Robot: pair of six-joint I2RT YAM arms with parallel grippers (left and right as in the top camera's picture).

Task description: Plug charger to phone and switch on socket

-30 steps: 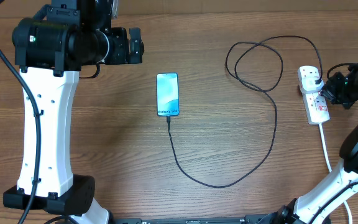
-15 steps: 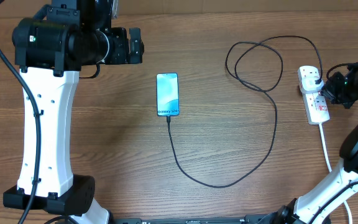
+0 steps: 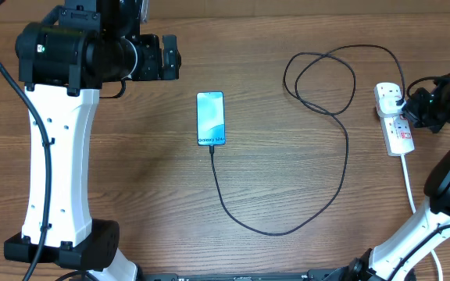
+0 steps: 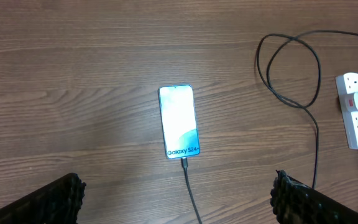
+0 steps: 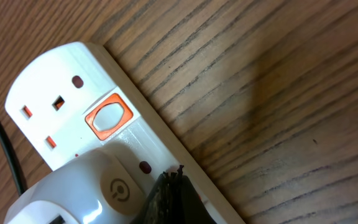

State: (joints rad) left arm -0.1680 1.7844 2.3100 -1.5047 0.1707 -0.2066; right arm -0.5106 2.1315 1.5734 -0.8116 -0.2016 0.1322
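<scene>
The phone lies screen up and lit at the table's middle, also in the left wrist view. The charger cable has its tip in the phone's near end and loops right to a white plug body seated in the socket. My right gripper is shut, its tip resting on the socket beside the plug. The orange switch of the free outlet shows; the switch under the fingers is hidden. My left gripper is open, high above the table near the phone.
The cable forms a loop at the back right between phone and socket. The strip's thick white cord runs toward the front right edge. The left arm's white column stands at the left.
My right gripper has shifted slightly left, closer onto the socket. The phone, cable and left arm have not moved.
</scene>
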